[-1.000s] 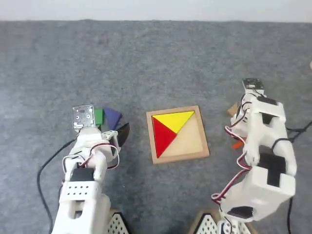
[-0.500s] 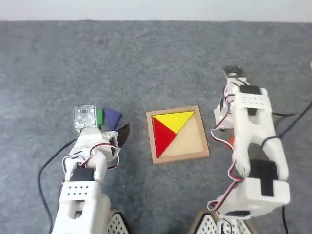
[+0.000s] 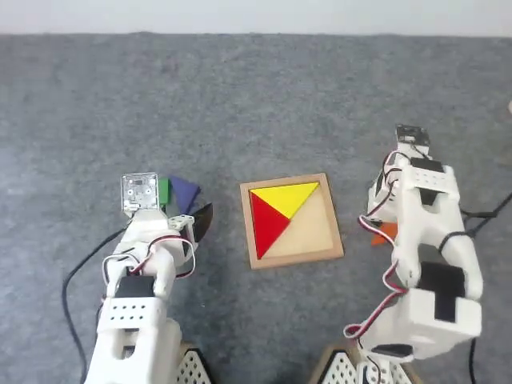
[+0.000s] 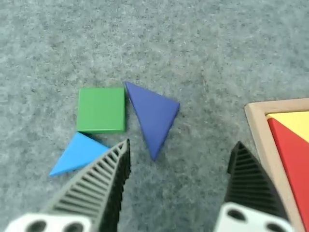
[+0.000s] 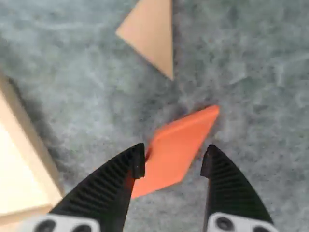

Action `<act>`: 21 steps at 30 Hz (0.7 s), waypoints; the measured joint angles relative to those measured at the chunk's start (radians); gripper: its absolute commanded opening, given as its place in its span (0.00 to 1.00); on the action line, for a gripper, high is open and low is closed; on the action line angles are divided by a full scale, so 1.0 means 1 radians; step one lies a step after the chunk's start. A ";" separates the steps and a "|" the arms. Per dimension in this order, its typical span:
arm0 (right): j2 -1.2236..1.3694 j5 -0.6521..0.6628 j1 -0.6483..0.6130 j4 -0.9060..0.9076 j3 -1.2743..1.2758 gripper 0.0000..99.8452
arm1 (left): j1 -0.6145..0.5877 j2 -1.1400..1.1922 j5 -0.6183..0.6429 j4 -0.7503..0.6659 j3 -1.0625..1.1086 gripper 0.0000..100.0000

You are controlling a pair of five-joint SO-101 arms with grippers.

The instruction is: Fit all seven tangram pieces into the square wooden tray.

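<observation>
The square wooden tray [image 3: 330, 240] lies mid-table, holding a yellow triangle [image 3: 284, 197] and a red triangle [image 3: 267, 221]. In the left wrist view my left gripper [image 4: 181, 152] hangs open above the mat, just short of a green square [image 4: 101, 109], a dark blue triangle [image 4: 154, 116] and a light blue triangle [image 4: 79, 152]. In the right wrist view my right gripper [image 5: 174, 157] is open, its fingers astride an orange parallelogram [image 5: 176, 145] lying on the mat. A tan triangle [image 5: 149, 31] rests beyond it.
Grey felt covers the table. The tray's corner [image 4: 256, 121] shows beside the left gripper, and the tray's rim [image 5: 21, 154] lies close to the right gripper. The orange parallelogram [image 3: 385, 232] peeks out beside the right arm [image 3: 420, 200].
The right arm swung toward the tray and farther back, then returned to the right over the orange piece. The left arm and the pieces have not moved.
</observation>
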 measured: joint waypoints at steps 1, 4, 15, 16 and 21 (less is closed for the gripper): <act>0.015 0.000 -0.002 -0.002 0.000 0.20 | 0.000 0.000 0.000 0.000 0.000 0.31; 0.064 0.000 -0.005 -0.003 -0.023 0.20 | 0.000 0.000 0.000 0.000 0.000 0.31; 0.129 -0.003 0.009 0.043 -0.114 0.04 | 0.000 0.000 0.000 0.000 0.000 0.31; 0.129 -0.003 0.009 0.043 -0.115 0.04 | 0.000 0.000 0.000 0.000 0.000 0.31; 0.103 -0.003 -0.003 0.072 -0.114 0.04 | 0.000 0.000 0.000 0.000 0.000 0.31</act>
